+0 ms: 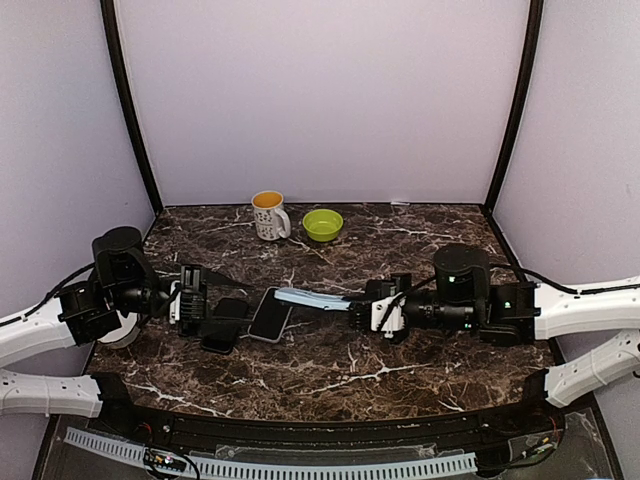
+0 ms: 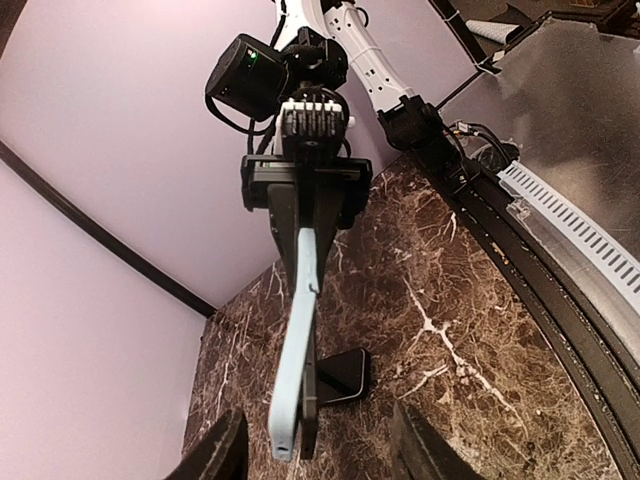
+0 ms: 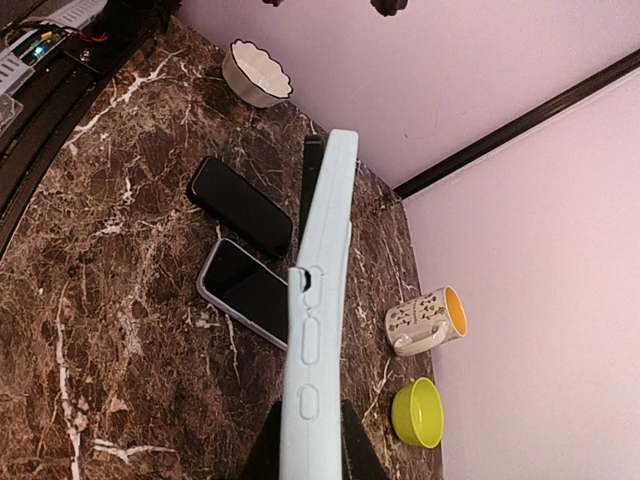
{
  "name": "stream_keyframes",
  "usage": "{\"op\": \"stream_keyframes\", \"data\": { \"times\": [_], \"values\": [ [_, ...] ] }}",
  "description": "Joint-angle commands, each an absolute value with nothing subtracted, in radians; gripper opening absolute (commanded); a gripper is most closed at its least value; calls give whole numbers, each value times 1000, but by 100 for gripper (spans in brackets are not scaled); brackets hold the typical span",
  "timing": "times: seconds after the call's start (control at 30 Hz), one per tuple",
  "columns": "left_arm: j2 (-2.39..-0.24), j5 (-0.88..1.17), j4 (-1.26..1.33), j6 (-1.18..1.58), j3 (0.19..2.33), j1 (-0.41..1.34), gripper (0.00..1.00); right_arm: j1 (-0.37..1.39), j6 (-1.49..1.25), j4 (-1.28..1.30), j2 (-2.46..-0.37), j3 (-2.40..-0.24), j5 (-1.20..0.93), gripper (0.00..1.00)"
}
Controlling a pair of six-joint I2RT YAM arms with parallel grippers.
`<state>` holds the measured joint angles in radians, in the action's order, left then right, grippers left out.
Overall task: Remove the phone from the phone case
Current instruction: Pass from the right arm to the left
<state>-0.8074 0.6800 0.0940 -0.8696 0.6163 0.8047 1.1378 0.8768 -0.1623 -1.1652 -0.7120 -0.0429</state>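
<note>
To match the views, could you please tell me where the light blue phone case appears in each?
Top external: phone case, table centre.
Left wrist: lower centre, edge-on.
Right wrist: centre, from the bottom edge upward.
Shared landmark: the phone lying beside it.

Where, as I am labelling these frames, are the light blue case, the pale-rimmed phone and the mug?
light blue case [image 3: 322, 300]: right wrist view, side edge by the button bumps.
pale-rimmed phone [image 3: 245, 288]: right wrist view, middle of its dark screen.
mug [image 1: 266, 224]: top external view, its white wall.
</note>
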Motion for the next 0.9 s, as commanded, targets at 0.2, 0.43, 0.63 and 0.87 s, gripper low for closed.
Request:
{"op": "stream_keyframes", "data": {
  "times": [0.2,0.43,0.63,0.87],
  "values": [
    [-845,778,116,-826,624,797,49,1132,794,-372,-1119,-730,-107,0],
    [-854,784,139,-812,616,798,48,1132,782,-389,-1122,-733,-174,0],
    [-861,789,137,-809,615,798,48,1132,778,-397,-1134,-747,-200,0],
    [-873,792,135,-807,614,798,48,1135,781,-385,-1146,-767,-232,0]
  ]
}}
